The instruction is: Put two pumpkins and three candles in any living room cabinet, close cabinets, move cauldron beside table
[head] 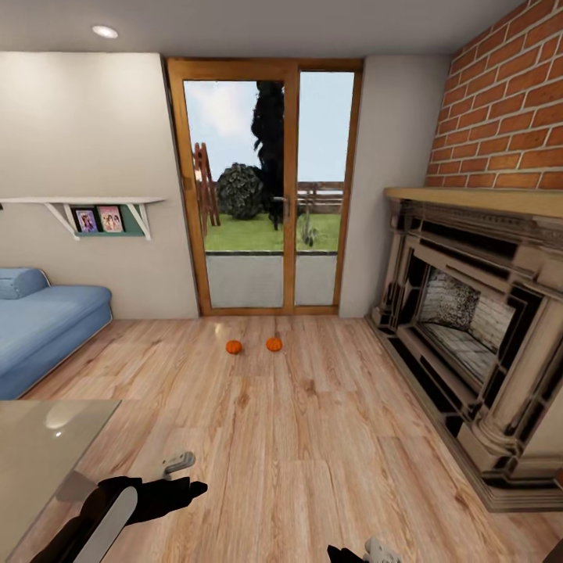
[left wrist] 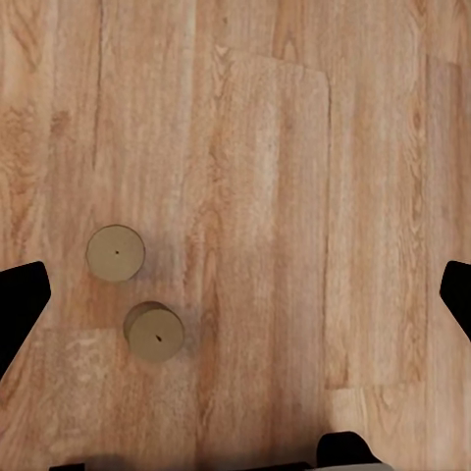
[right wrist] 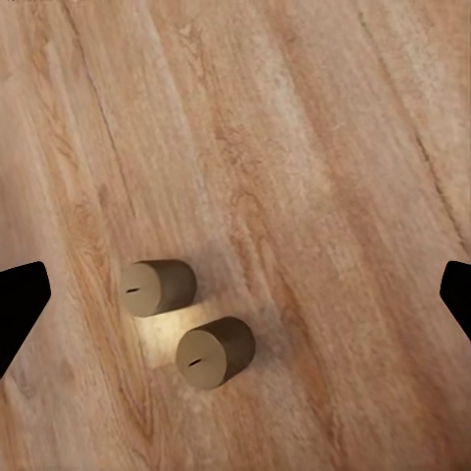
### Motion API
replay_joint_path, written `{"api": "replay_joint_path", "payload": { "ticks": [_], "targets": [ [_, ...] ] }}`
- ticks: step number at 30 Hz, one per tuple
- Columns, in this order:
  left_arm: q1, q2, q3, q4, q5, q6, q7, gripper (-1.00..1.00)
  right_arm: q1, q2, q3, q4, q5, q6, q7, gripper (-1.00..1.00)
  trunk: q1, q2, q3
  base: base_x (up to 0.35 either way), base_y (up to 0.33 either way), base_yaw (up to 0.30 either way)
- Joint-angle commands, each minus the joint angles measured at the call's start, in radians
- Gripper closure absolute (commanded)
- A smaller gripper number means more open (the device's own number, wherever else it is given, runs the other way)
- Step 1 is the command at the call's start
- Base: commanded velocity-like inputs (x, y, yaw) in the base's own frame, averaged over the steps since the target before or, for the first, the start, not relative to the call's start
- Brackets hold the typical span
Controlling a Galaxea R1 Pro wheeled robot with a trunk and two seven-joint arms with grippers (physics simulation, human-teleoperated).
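Two orange pumpkins sit side by side on the wood floor before the glass door, far ahead of both arms. In the left wrist view, two stubby beige candles stand upright on the floor below my open left gripper. The right wrist view shows two candles under my open right gripper. A corner of the glossy grey table is at my near left, beside the left gripper. Cabinet and cauldron are out of view.
A blue sofa lines the left wall under a white shelf with photos. An ornate fireplace with a raised hearth fills the right side below a brick wall. The wood-framed glass door is shut ahead.
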Motion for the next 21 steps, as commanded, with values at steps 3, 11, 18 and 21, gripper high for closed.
{"api": "replay_joint_path", "payload": {
  "ticks": [3, 11, 18, 21],
  "targets": [
    [-0.001, 0.001, -0.003, -0.001, 0.009, 0.002, 0.008, -1.0, -0.001, 0.0, 0.005, 0.0, -0.008, -0.004, 0.002, -1.0, 0.012, -0.022, -0.011, 0.0, 0.0, 0.0],
    [0.0, 0.001, -0.007, -0.001, 0.007, 0.003, 0.008, -1.0, -0.001, 0.0, 0.005, 0.0, -0.008, -0.005, 0.003, -1.0, 0.042, -0.078, -0.036, 0.0, 0.0, 0.0],
    [0.0, 0.001, -0.009, -0.001, 0.006, 0.003, 0.008, -1.0, -0.001, 0.0, 0.005, 0.0, -0.008, -0.005, 0.003, -1.0, 0.054, -0.099, -0.045, 0.0, 0.0, 0.0],
    [0.0, 0.001, -0.011, -0.001, 0.005, 0.003, 0.008, -1.0, -0.001, 0.0, 0.005, 0.0, -0.008, -0.005, 0.003, -1.0, 0.054, -0.099, -0.045, 0.0, 0.0, 0.0]
  ]
}}
